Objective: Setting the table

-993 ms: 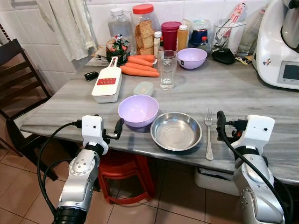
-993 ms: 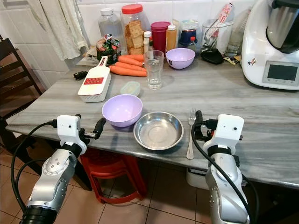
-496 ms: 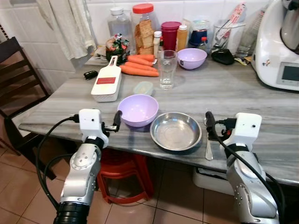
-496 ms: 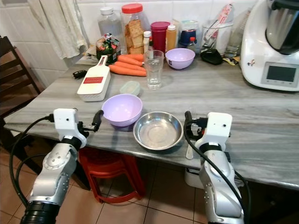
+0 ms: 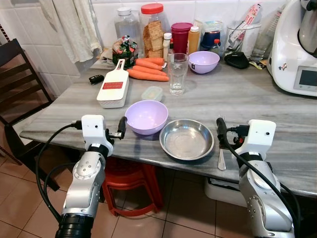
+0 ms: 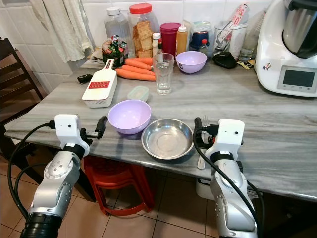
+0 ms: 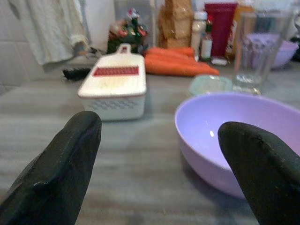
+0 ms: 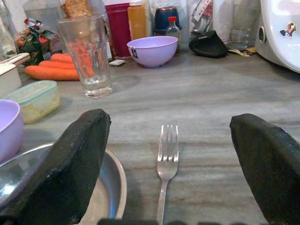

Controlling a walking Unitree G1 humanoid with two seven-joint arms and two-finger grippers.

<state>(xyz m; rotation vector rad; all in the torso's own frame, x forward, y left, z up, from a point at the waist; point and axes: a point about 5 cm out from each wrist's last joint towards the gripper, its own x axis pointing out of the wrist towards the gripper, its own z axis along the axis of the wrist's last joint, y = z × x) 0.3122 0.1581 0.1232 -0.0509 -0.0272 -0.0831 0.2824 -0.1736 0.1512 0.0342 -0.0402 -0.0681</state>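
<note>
Since a second ago: my right arm drawn in toward the steel plate (image 5: pixel 186 139), right gripper (image 5: pixel 219 130) now over the fork's (image 5: pixel 221 156) head, left gripper (image 5: pixel 121 128) still near the lilac bowl (image 5: pixel 146 116).

Right gripper: fingers wide apart in its wrist view, fork (image 8: pixel 166 166) lying flat on the table (image 5: pixel 257 99) between them, tines pointing away, apart from both fingers. Fork just right of the plate, handle toward the table edge.

Left gripper: fingers wide, nothing held; bowl just beside the right-hand finger (image 7: pixel 262 168), not between the two.

Step in hand, as I judge: taking up the fork. Lower squarely, pinch across the thin neck, keep clear of the plate rim.
</note>
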